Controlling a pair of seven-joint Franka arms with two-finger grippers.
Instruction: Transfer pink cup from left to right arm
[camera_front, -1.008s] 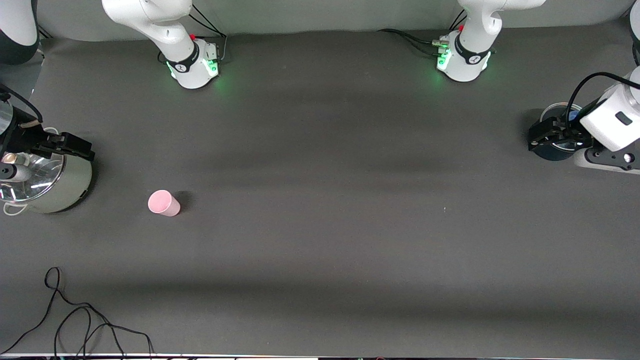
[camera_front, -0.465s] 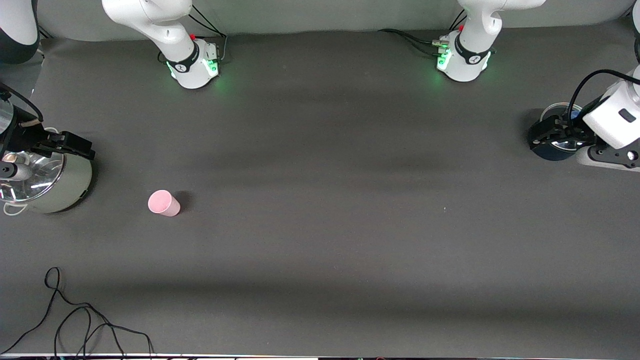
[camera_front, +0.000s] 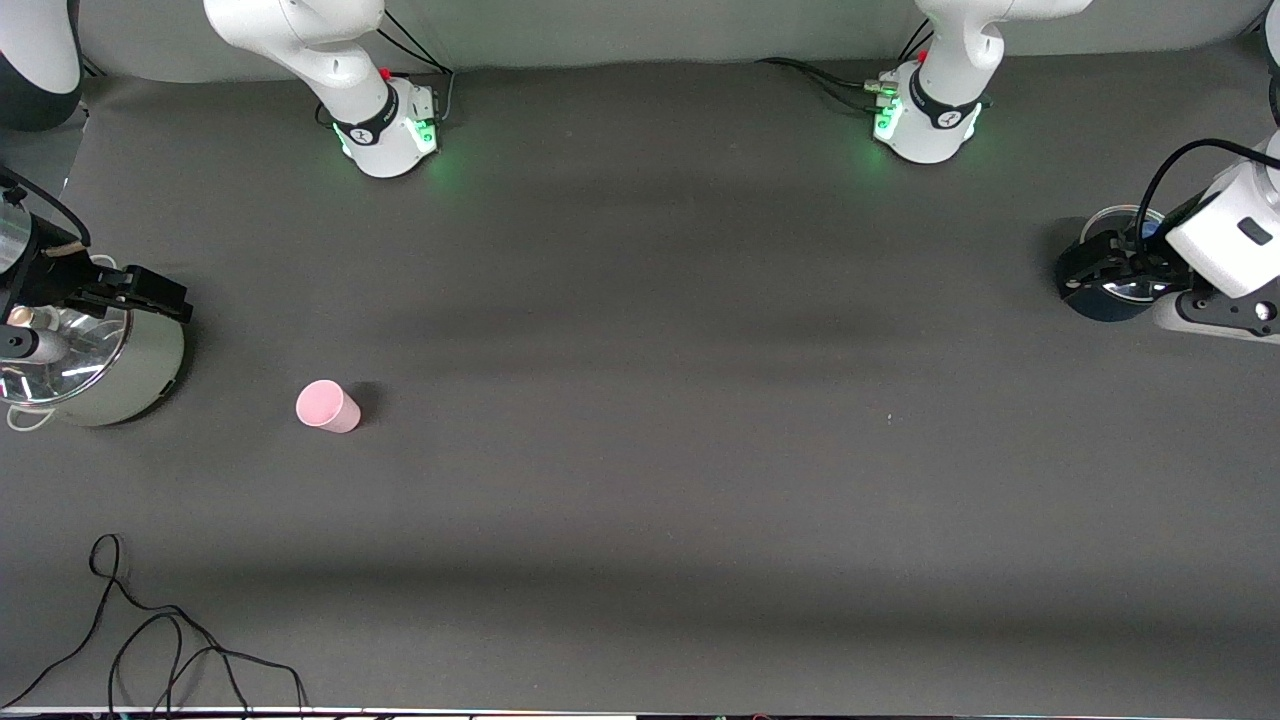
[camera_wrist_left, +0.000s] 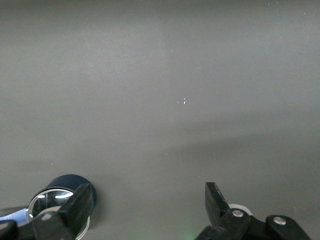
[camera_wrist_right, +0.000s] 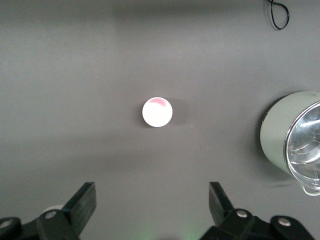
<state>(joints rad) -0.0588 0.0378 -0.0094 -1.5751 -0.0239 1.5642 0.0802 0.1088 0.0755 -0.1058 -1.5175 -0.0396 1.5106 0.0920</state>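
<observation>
The pink cup stands on the dark table toward the right arm's end, with nothing holding it. It also shows in the right wrist view, some way ahead of the fingertips. My right gripper is open and empty over the silver pot, apart from the cup; its jaws stand wide in its wrist view. My left gripper is open and empty at the left arm's end, over a dark blue pot; its jaws stand wide over bare cloth. The cup is out of the left wrist view.
The silver pot stands beside the cup at the table's edge. The dark blue pot with a glass lid sits by the left gripper. A black cable lies at the table's front corner, nearer the camera than the cup.
The left gripper has stayed over the dark blue pot. The cup and the right gripper have not moved.
</observation>
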